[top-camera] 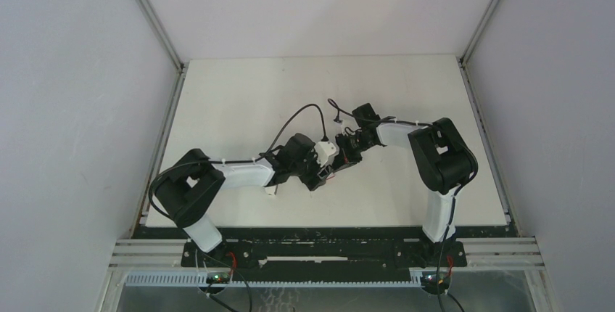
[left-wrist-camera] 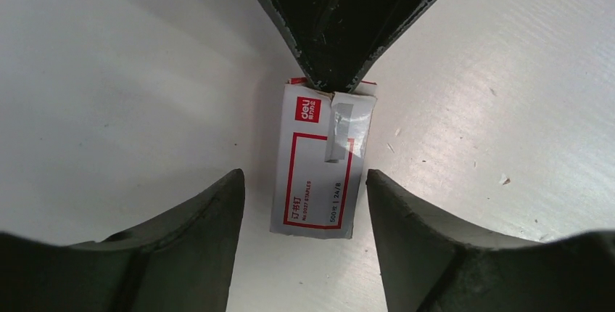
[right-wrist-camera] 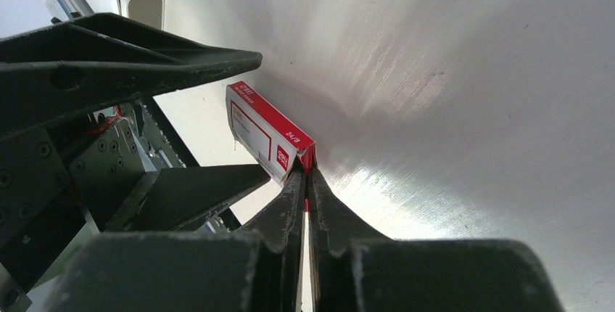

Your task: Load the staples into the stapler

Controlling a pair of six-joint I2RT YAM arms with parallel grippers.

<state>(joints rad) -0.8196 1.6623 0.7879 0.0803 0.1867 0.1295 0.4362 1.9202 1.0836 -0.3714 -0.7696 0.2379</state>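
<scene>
Left tool (left-wrist-camera: 304, 175) apart astride tilted red-and-white cardboard box (left-wrist-camera: 319, 174); right tool (right-wrist-camera: 306, 174) tight on its end flap.

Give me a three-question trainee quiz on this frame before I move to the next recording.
1. True or false: the staple box stands upright on its end.
2. The left fingers are: A) clamped on the box, B) apart, one on each side of it, C) closed together beside it.
3. Which fingers pinch the box's red end flap?
Key: 1 false, it is held tilted; 2 B; 3 the right fingers, shut.
</scene>
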